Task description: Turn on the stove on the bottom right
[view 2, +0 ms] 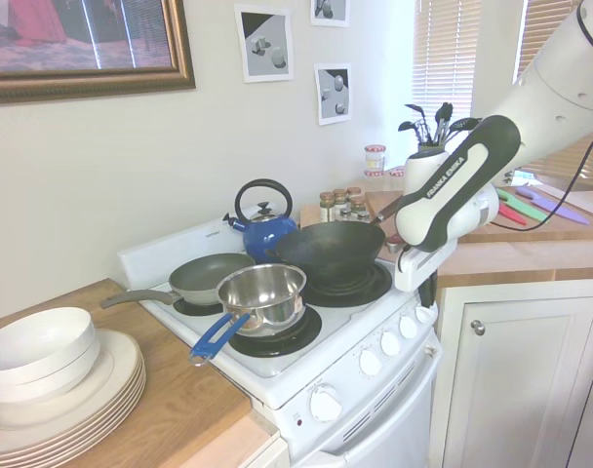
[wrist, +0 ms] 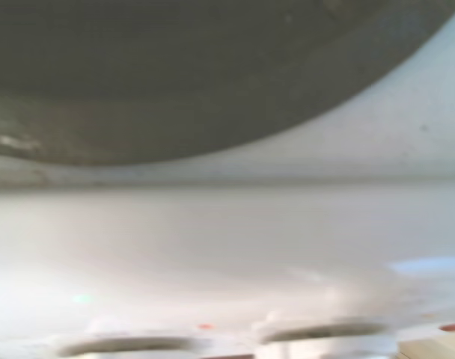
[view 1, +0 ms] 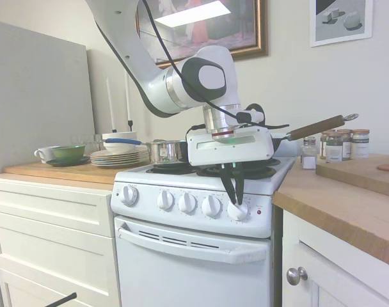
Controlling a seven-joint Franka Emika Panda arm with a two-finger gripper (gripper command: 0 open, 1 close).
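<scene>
While the stove sits between white drawer cabinets on the left and a wood-topped table on the right, its front panel carries five round white knobs; the rightmost knob is pinched between the two dark fingers of the claw, so the claw is narrow, closed on that knob. Small red light just right of that knob, oven-door handle below the knob row. White arm comes in from upper left, wrist pointing down over the front right edge of the stove. On the burners: steel saucepan with blue handle near left, grey frying pan far left, black wok on the right with its wooden handle sticking out right, blue kettle at the far side. Stack of plates with a white bowl on the left table, green bowl beside a cup, spice jars on the right table. Wrist view blurred: dark round shape over white enamel, nothing more readable
</scene>
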